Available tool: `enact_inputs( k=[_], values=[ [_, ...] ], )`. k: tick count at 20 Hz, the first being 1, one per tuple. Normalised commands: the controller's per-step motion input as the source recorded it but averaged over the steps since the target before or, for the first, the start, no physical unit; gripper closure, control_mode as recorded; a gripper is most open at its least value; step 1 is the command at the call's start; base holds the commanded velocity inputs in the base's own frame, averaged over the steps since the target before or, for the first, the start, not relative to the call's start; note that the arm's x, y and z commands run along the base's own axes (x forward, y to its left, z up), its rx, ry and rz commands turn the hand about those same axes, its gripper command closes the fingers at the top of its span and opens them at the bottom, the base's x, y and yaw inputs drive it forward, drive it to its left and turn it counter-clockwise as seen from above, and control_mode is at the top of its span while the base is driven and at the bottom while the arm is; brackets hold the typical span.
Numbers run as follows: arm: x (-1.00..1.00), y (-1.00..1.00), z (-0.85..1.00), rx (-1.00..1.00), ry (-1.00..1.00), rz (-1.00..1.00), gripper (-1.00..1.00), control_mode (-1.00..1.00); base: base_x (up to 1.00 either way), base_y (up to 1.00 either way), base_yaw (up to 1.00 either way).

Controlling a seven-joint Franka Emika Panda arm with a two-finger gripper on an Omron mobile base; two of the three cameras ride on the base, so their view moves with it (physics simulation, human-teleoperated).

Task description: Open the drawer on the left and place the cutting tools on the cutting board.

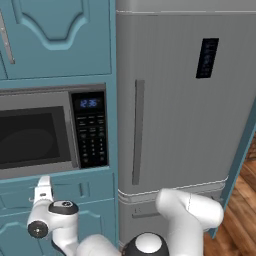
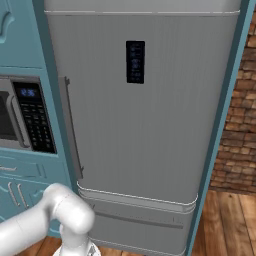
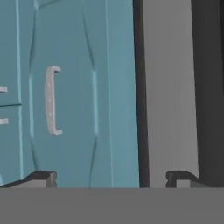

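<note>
The fingers stand spread, facing a teal drawer front whose silver handle lies left of centre.

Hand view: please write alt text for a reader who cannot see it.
The open gripper faces a closed teal cabinet front with a short silver bar handle, holding nothing. Beside the cabinet runs a grey microwave frame.

The white arm rises from the base, bends at a rounded elbow and reaches low to the left. The tool stands wide apart, its two dark fingertips empty, nothing between them.
</note>
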Motion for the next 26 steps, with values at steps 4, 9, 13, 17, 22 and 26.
enact_inputs(
  k=[4, 9, 13, 17, 22, 26],
  values=[
    [0.01, 0.19, -0.32, 0.0, 0.0, 0.0, -1.0, -1.0, 0.0, 0.0, 0.0],
    [0.0, 0.24, -0.34, 0.0, 0.0, 0.0, -1.0, -1.0, 0.0, 0.0, 0.0],
    [0.0, 0.2, -0.29, -0.02, 0.0, 0.0, -1.0, -1.0, 0.0, 0.0, 0.0],
    [0.05, 0.17, -0.34, -0.04, 0.0, 0.0, -1.0, -1.0, 0.0, 0.0, 0.0],
    [0.11, 0.15, -0.43, -0.05, 0.0, 0.0, -1.0, -1.0, 0.0, 0.0, 0.0],
    [0.22, 0.09, -0.29, -0.05, -0.02, 0.0, -1.0, -1.0, 0.0, 0.0, 0.0]
  ],
)
